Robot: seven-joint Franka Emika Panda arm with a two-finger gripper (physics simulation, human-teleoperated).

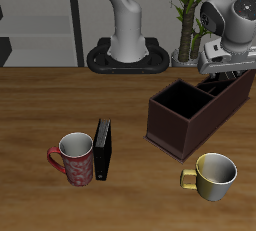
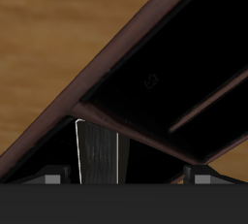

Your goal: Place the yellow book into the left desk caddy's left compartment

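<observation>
Glossy round yellow mug (image 1: 214,176) foremost.

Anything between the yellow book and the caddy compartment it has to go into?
Nothing visible. The yellow book sits below the open gripper, inside the caddy; the dark compartment has the book in it.

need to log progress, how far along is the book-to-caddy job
Done: the yellow book is off the table, released from the gripper. Now: it stands in the left desk caddy, below the top of the divider. Left: move the open gripper away.
</observation>
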